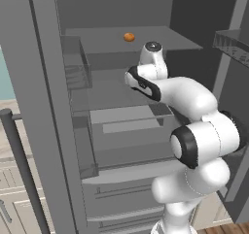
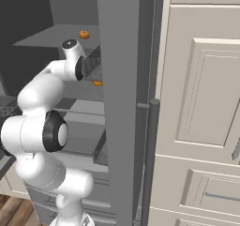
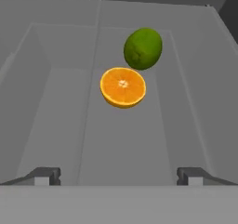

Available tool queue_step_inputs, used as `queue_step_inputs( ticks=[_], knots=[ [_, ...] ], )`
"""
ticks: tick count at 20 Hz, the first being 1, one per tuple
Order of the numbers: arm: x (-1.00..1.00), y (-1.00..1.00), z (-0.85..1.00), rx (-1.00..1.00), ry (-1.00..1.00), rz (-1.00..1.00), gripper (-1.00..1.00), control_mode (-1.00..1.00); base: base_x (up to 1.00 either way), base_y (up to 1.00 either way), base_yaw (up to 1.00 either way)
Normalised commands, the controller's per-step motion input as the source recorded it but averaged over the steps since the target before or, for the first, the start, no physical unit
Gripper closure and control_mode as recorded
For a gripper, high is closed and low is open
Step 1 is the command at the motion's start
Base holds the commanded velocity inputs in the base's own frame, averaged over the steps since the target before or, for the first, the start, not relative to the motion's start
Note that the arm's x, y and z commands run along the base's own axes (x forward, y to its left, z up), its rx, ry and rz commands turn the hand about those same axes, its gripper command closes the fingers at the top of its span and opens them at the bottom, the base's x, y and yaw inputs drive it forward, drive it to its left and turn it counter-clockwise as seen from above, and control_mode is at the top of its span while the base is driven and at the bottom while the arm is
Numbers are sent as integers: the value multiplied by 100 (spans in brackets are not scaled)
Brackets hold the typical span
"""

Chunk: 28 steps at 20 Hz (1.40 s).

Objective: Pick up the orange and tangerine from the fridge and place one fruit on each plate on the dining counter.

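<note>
The fridge (image 1: 44, 107) is standing open, and the arm (image 1: 194, 131) is reaching into it between the grey shelves. In the hand view the claw (image 3: 119, 176) is pointing down toward a see-through grey shelf (image 3: 56, 107), its 2 fingertips (image 3: 44, 175) standing wide apart at the bottom with nothing between them.

Ahead of the claw, a halved orange (image 3: 122, 87) is lying on the shelf with its cut face turned toward the camera. It is sitting well clear of both tips, roughly on the line midway between them. A green lime (image 3: 143, 48) is lying just beyond the orange and slightly to its right in that view, touching or nearly touching it; which cannot be told.

In the left base view a small tangerine (image 1: 129, 37) is resting on the upper shelf (image 1: 160, 41), above and behind the wrist, apart from the claw. The right base view is showing the same fruit (image 2: 84, 34) on that shelf, and a sliver of orange (image 2: 97, 83) lower down, just beside the door edge (image 2: 123, 103), below the hand.
</note>
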Motion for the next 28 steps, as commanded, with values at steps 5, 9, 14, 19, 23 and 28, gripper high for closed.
queue_step_inputs(
  ticks=[5,9,14,19,23,28],
  knots=[
    [10,0,-21,1,0,-13,-100,-100,0,0,0],
    [13,-1,-13,5,0,-19,-100,-100,0,0,0],
    [33,-1,-14,5,1,-9,-100,-100,0,0,0],
    [41,-6,-19,5,0,0,-100,-100,0,0,0],
    [39,-4,-16,1,0,0,-100,-100,0,0,0],
    [37,-4,-8,1,0,0,-100,-100,0,0,0]
  ],
)
